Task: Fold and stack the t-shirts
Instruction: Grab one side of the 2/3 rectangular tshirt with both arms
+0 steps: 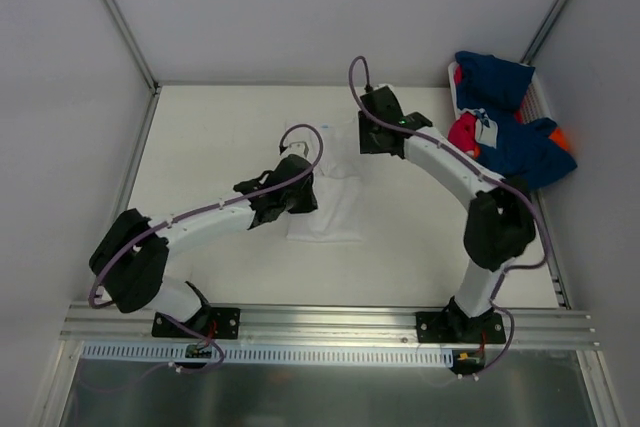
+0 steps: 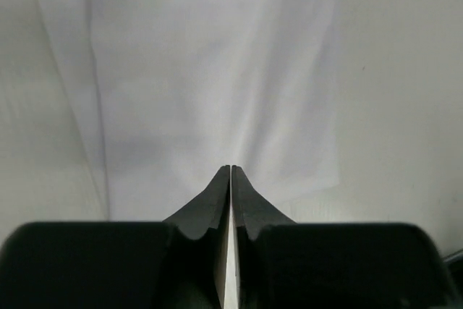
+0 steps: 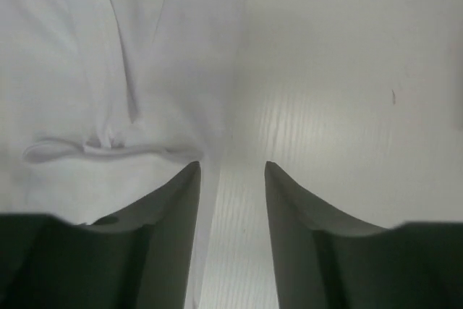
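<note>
A plain white t-shirt [image 1: 332, 205] lies partly folded on the middle of the table, also filling the left wrist view [image 2: 217, 70]. My left gripper [image 1: 298, 155] [image 2: 231, 168] hovers over its left part, shut, with no cloth seen between the fingers. My right gripper [image 1: 368, 135] [image 3: 231, 166] is at the shirt's upper right edge, open, with bare table between the fingers and the rumpled white cloth [image 3: 108, 56] just left of them. More t-shirts, navy [image 1: 510, 137], red [image 1: 463, 133] and a bit of orange [image 1: 563, 137], lie heaped at the back right.
The heap sits in a white basket [image 1: 541, 97] against the right wall. Grey walls close the table at the left, back and right. A metal rail [image 1: 330, 322] with both arm bases runs along the near edge.
</note>
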### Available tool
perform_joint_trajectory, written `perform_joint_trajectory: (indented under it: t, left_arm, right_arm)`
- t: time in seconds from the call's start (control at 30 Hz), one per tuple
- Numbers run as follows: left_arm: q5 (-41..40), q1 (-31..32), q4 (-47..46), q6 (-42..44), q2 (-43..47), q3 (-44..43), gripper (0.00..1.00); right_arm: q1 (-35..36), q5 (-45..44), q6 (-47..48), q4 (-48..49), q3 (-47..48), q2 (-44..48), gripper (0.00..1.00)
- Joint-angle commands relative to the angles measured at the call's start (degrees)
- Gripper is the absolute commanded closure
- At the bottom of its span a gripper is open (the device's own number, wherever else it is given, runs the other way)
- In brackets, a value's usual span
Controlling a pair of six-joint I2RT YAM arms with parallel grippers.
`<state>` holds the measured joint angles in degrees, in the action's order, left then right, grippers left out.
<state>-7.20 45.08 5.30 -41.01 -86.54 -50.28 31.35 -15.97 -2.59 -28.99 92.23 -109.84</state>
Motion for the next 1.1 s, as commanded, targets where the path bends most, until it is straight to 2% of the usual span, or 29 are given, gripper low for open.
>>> perform_joint_trajectory:
  t: [0.0, 0.03, 0.07, 0.1, 0.17, 0.2, 0.27, 0.33, 0.47, 0.63, 0.77, 0.8, 0.87, 1.07]
  left_arm:
    - [-12.47, 0.45, 5.94, 6.29, 8.74, -5.09, 0.92]
    - [-14.23, 0.45, 6.91, 6.91, 11.63, -5.18, 0.81]
    - [-15.98, 0.45, 7.26, 8.04, 12.88, -5.18, 0.58]
    - [-18.96, 0.45, 8.49, 8.32, 14.89, -4.48, 0.45]
    - [-20.22, 0.36, 10.25, 8.58, 15.96, -3.78, 0.19]
    - [-18.83, 0.27, 11.21, 8.15, 16.31, -2.47, 0.01]
    - [-15.84, 0.18, 11.22, 6.23, 16.75, -0.35, 0.01]
    - [-11.27, 0.18, 9.22, 4.81, 17.81, 3.86, 0.01]
    - [-2.84, -0.08, -1.04, 4.45, 23.33, 13.35, 0.01]
    - [3.23, -1.74, -5.38, 5.24, 29.58, 21.62, 0.01]
    - [12.89, -7.36, -17.4, 3.76, 32.13, 29.79, 0.01]
    - [17.0, -10.68, -22.04, 3.4, 32.49, 32.67, 0.01]
    - [18.19, -12.47, -23.58, 3.83, 31.97, 33.93, 0.01]
    - [20.3, -13.7, -25.68, 4.8, 23.1, 32.97, 0.01]
  right_arm:
    - [0.11, -1.79, 0.22, -0.8, -9.12, 16.3, 0.53]
    - [0.11, -0.66, -0.57, -0.8, -11.17, 18.76, 0.43]
    - [0.11, 0.49, -0.83, -0.89, -13.19, 23.4, 0.26]
    - [0.11, 3.46, -1.36, -0.89, -17.13, 25.53, 0.17]
    - [0.11, 6.98, -3.56, -0.63, -21.19, 29.49, 0.11]
    - [0.2, 11.18, -4.43, 1.11, -25.82, 33.08, 0.09]
    - [0.11, 15.16, -7.41, 4.88, -30.33, 36.35, 0.07]
    - [0.2, 22.8, -9.35, 8.58, -37.01, 40.4, 0.06]
    - [0.2, 27.65, -13.57, 16.05, -44.75, 44.53, 0.06]
    - [0.11, 34.94, -19.37, 25.02, -52.92, 47.0, 0.06]
    - [0.11, 36.71, -23.07, 33.11, -58.2, 46.92, 0.06]
    - [0.2, 36.88, -23.6, 33.82, -59.6, 46.74, 0.06]
    - [0.2, 36.62, -24.48, 34.62, -60.58, 46.65, 0.06]
    - [0.2, 34.34, -24.57, 33.39, -62.52, 47.0, 0.06]
